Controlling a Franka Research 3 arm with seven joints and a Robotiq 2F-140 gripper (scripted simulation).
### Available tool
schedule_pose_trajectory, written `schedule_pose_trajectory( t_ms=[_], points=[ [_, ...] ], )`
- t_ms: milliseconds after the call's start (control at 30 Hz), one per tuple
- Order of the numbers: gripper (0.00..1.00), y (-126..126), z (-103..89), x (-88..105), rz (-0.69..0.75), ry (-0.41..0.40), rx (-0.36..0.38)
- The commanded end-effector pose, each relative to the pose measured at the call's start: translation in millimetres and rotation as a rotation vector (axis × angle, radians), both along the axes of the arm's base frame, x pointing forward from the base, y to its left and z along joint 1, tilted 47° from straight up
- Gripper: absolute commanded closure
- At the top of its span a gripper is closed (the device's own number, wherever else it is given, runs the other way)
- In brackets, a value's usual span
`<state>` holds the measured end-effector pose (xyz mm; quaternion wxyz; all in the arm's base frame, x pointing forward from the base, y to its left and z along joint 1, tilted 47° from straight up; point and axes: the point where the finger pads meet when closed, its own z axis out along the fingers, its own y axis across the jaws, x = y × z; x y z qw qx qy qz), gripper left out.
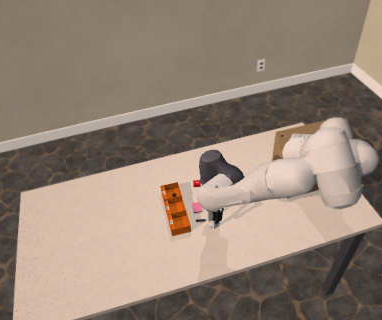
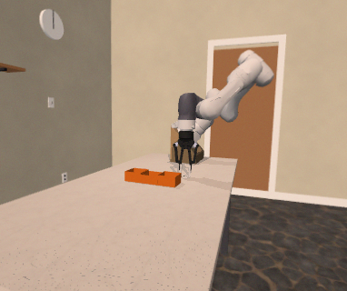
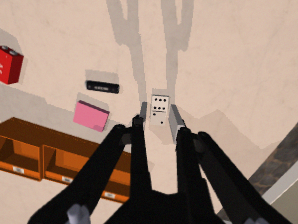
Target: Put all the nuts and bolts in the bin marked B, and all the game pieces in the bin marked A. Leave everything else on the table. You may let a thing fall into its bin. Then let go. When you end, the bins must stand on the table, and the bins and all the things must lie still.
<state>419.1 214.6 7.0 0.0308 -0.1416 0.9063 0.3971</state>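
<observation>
A white domino with black pips [image 3: 160,103] lies flat on the table in the wrist view. My gripper [image 3: 158,110] [image 1: 213,224] [image 2: 185,173] is partly open and points down, with its fingertips on either side of the domino and a gap on each side. It holds nothing. The orange bins [image 1: 181,232] [image 2: 148,179] [image 3: 30,131] stand joined in a row of three on the table, beside the gripper. A small dark thing [image 1: 174,195] lies in the far compartment in the top view. The bin letters are too small to read.
A pink block [image 3: 91,116] [image 1: 197,207] and a short black bar [image 3: 102,87] [image 1: 200,220] lie between the bins and the gripper. A red battery-like block [image 3: 9,66] [image 1: 196,183] lies farther back. The table's edge shows at the lower right of the wrist view.
</observation>
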Motion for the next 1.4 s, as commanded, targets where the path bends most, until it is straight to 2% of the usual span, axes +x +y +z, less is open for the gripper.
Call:
schedule_pose_trajectory(
  t_ms=[0,33,67,1100,1367],
  points=[
    [0.75,1.4,0.5,-0.1,0.003,-0.007,0.001],
    [0.75,1.4,0.5,-0.3,0.003,-0.007,0.001],
    [0.87,1.4,0.5,-0.3,0.003,-0.007,0.001],
    [0.87,1.4,0.5,-0.3,0.003,-0.007,0.001],
    [0.87,-18.0,18.7,1.2,0.003,-0.007,0.001]
  ],
)
